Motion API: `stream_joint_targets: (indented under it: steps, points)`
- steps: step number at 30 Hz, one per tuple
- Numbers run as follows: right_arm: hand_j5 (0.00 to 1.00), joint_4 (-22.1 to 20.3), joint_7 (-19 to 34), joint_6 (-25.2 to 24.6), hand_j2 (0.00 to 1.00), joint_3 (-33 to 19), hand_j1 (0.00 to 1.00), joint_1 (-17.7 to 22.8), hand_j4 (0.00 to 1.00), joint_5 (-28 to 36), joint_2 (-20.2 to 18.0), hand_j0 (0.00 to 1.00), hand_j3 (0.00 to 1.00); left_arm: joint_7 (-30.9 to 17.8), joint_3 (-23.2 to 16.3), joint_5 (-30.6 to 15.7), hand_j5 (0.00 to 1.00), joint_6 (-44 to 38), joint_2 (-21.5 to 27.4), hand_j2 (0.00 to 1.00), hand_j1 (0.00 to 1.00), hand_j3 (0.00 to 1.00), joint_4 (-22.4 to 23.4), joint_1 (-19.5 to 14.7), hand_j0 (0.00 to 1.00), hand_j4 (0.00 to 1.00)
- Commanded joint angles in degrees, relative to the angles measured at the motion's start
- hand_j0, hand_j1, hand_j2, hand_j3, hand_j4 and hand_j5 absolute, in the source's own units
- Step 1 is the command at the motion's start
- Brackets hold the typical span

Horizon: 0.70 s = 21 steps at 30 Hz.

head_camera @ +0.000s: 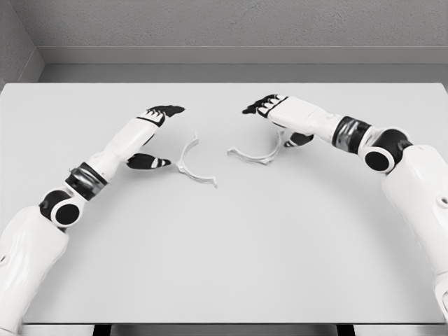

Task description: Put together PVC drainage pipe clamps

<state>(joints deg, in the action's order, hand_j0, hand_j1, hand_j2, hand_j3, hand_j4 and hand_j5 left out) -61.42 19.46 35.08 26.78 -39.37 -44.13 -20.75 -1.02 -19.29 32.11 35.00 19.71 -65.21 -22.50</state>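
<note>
Grey walls and a pale floor strip frame a broad white tabletop [224, 266] that carries only the two parts of the work; no box, tray or other container shows anywhere on it, so nothing is held in anything.

Left clamp half [192, 165]: a thin white half-ring lying flat just left of the middle, its open side turned away from my left hand [155, 136]. That hand hovers just beside it, fingers spread and thumb held apart, gripping nothing; the thumb tip lies near the ring's left edge without clearly touching it.

Right clamp half [257, 154]: a matching half-ring lying flat just right of the middle, its open side facing away from me. My right hand [278, 117] reaches in above its far right end, fingers extended and relaxed. Whether a fingertip already touches the ring there I cannot tell; I judge it not yet grasped.

The two halves lie near each other but apart, ends not mated, so assembly appears not yet begun.

Step in hand, as I judge it: taking hold of each half. To do it well, I should close thumb and fingers across the band of each ring near mid-arc, leaving the end lugs free for joining. A thin, light part lying flat will likely skid if pushed sideways, so I should come down from above and pinch evenly, then lift both before turning the open sides to face one another.
</note>
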Motion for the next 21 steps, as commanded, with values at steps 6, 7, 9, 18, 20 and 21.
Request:
stream_joint_targets:
  steps: [6, 7, 9, 18, 20, 21]
  points:
    - [1.00, 8.2, -0.1, -0.1, 1.00, 0.5, 1.00, -3.3, 1.00, 0.2, 2.6, 1.00, 1.00, 0.1, 0.4, -0.6, 1.00, 0.0, 2.7, 1.00, 1.00, 1.00, 0.3, -0.4, 1.00, 1.00]
    - [1.00, 8.3, -0.1, -0.1, 1.00, 0.5, 1.00, -3.3, 1.00, 0.2, 2.7, 1.00, 1.00, 0.1, 0.4, -0.6, 1.00, 0.0, 2.7, 1.00, 1.00, 1.00, 0.3, -0.4, 1.00, 1.00]
    - [1.00, 8.7, -0.1, -0.1, 1.00, 0.5, 1.00, -3.4, 1.00, -0.2, 2.9, 1.00, 1.00, 0.1, 0.4, -0.6, 1.00, 0.0, 2.7, 1.00, 1.00, 1.00, 0.3, -0.4, 1.00, 1.00]
    - [1.00, 11.8, -0.2, -0.1, 1.00, 0.6, 1.00, -4.8, 1.00, -1.0, 5.2, 1.00, 1.00, 0.1, 0.7, -0.6, 1.00, 0.0, 3.1, 1.00, 1.00, 1.00, 0.3, -0.5, 1.00, 1.00]
    - [1.00, 11.8, -0.1, -0.1, 1.00, 0.6, 1.00, -4.9, 1.00, -1.1, 5.6, 1.00, 1.00, 0.1, 0.7, -0.6, 1.00, 0.0, 3.6, 1.00, 1.00, 1.00, 0.3, -1.1, 1.00, 1.00]
    - [1.00, 11.8, -0.1, -0.1, 1.00, 0.6, 1.00, -4.9, 1.00, -1.1, 5.7, 1.00, 1.00, 0.1, 0.7, -0.6, 1.00, 0.0, 4.9, 1.00, 1.00, 1.00, 0.3, -1.1, 1.00, 1.00]
